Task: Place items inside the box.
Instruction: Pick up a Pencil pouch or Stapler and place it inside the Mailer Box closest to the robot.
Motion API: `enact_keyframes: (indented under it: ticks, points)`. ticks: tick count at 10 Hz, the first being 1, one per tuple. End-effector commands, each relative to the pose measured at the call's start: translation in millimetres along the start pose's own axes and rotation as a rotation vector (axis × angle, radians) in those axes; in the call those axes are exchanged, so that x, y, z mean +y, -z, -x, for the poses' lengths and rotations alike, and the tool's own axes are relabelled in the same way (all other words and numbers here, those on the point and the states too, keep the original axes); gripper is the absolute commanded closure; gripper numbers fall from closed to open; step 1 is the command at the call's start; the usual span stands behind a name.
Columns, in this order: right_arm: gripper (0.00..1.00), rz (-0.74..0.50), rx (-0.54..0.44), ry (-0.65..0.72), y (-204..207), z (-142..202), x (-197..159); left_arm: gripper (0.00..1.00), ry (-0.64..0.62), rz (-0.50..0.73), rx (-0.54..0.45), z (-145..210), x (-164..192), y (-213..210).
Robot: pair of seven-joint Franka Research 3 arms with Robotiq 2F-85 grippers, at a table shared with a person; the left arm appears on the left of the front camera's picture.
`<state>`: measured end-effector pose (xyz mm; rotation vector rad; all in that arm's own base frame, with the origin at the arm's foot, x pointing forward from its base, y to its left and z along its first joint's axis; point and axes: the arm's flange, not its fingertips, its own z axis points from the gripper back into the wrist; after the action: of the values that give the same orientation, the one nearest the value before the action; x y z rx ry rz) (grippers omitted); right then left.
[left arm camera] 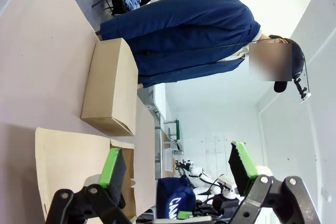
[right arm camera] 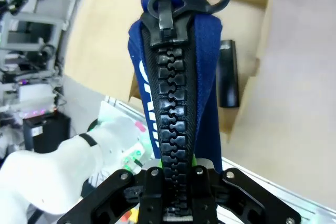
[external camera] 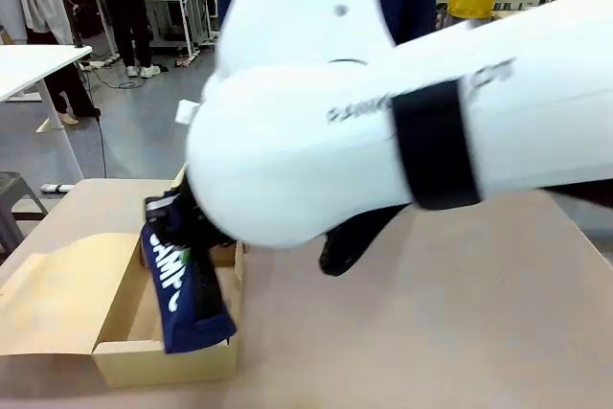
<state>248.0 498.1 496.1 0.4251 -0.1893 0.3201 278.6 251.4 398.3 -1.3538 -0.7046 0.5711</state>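
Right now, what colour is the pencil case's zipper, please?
The pencil case zipper is black; clearest in right wrist view.

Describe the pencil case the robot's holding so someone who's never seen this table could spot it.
Find the open cardboard box at the table's near left corner. Held tilted at its opening by the right gripper is the navy pencil case. Its white lettering and chunky black zipper with a ring pull set it apart from the black item lying in the box.
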Motion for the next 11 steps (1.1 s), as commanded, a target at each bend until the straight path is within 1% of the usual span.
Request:
enact_keyframes:
  ticks: [1, 2, 3, 5, 6, 9, 11]
  points:
    - [0.92, 0.048, -0.026, 0.03, 45.9, -21.1, 29.6, 0.0, 0.008, 0.012, -0.002, 3.4, -0.9, 0.6]
    - [0.92, 0.069, -0.053, 0.066, 59.5, -24.4, 33.3, 0.0, 0.008, 0.012, -0.002, 3.4, -0.9, 0.6]
    - [0.92, 0.103, -0.092, 0.116, 64.4, -28.9, 32.9, 0.0, 0.008, 0.012, -0.002, 3.4, -0.9, 0.6]
    - [0.92, 0.114, -0.072, 0.161, 66.0, -40.8, 30.5, 0.0, 0.008, 0.012, -0.002, 3.4, -0.9, 0.6]
    - [0.92, 0.122, -0.08, 0.178, 68.7, -48.1, 28.1, 0.0, 0.008, 0.012, -0.002, 3.4, -0.9, 0.6]
    - [0.92, 0.131, -0.07, 0.192, 99.1, -62.9, 13.1, 0.0, 0.008, 0.012, -0.002, 3.4, -0.9, 0.6]
    - [0.92, 0.152, -0.036, 0.21, 118.9, -65.5, -2.0, 0.0, 0.008, 0.012, -0.002, 3.4, -0.9, 0.6]
